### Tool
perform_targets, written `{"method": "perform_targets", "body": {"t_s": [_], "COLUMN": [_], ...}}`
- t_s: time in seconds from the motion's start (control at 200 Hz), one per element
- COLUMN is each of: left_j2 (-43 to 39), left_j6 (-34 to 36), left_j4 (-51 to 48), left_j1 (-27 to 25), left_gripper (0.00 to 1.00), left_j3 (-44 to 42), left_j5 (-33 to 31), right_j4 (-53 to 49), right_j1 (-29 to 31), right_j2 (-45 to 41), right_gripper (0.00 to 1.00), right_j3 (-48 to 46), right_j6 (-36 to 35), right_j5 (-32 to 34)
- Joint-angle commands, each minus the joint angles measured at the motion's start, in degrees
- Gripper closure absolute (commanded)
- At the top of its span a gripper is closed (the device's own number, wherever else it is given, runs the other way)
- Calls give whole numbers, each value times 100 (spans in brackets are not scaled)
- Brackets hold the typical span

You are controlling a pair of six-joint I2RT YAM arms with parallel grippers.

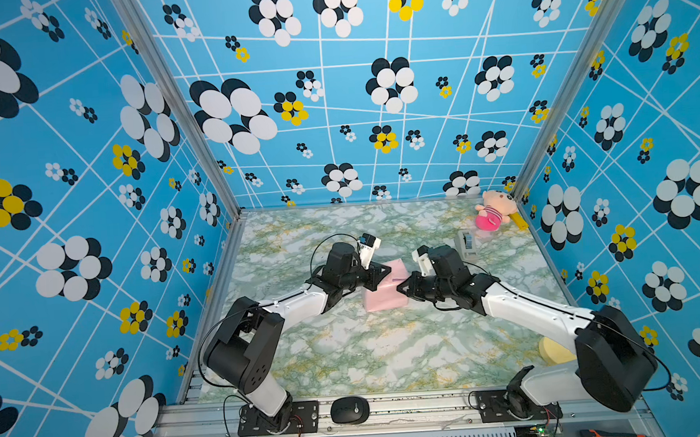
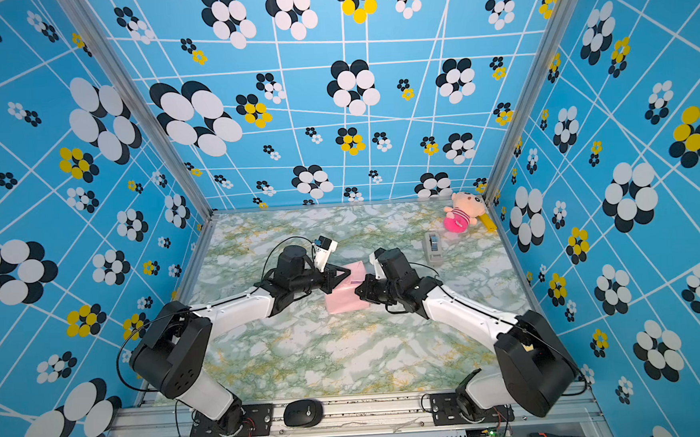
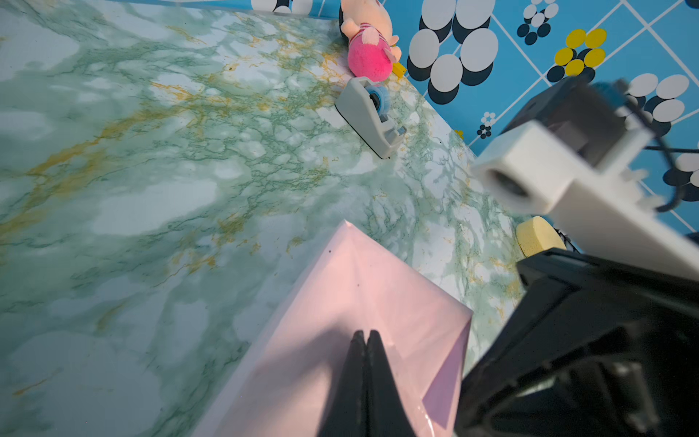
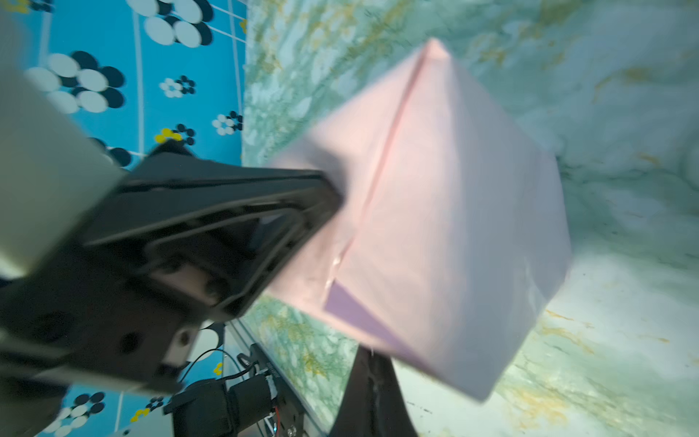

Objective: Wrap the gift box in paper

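A sheet of thin pale pink paper (image 1: 384, 298) (image 2: 347, 301), folded into a box-shaped parcel with creased edges, stands near the middle of the green-veined marble-patterned bench (image 1: 348, 353). A small triangular flap at its side shows the paper's lilac face. The gift box is hidden inside the folds, so none of its surface can be seen. The black left tool (image 1: 387, 273) comes in over the parcel. In its wrist view the two fingers (image 3: 357, 363) lie pressed together, tips on the pink surface (image 3: 359, 287). The right tool (image 1: 400, 289) meets the parcel's opposite side just by the lilac flap. Its fingers look closed in its own blurred wrist view, their tips tucked under the parcel's edge (image 4: 454, 208). A grey plastic tape dispenser (image 1: 466, 243) (image 3: 372, 115) sits well apart toward the far right corner, near a pink plush toy (image 1: 494, 215). A yellow round sponge (image 1: 554, 350) lies beside the right arm.
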Motion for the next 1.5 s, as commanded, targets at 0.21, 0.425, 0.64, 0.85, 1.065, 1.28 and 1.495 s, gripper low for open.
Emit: {"method": "perform_targets", "body": {"t_s": [0.21,0.425,0.64,0.85,1.065,1.28,1.495], "left_j2": [-566,-1376,-1761,-1491,-1023,-466,-281], "left_j6": [199,-184,-988,-1878,-2067,-2112,-1970], "left_j4": [-1998,-4354,-5499,-4330,-3790,-3349,-3164], "left_j1": [-3,428,1194,1176,881,602,266], "left_gripper": [67,23,16,19,22,31,49], "left_j3": [816,1790,1512,732,604,706,834], "left_j5": [-46,-787,-511,159,160,68,-230], "right_j4": [-1206,-4157,-5562,-5666,-5380,-5129,-4430], "right_j1": [-479,-780,-869,-866,-859,-815,-747], "right_j2": [-765,447,1960,2656,2972,3085,2835], "right_gripper": [59,31,26,25,30,40,58], "right_j3": [1067,2959,4174,4637,4458,4144,3783], "right_j6": [-852,-2081,-2734,-2917,-2892,-2837,-2611], "right_j5": [322,374,33,-602,-1160,-1396,-1476]}}
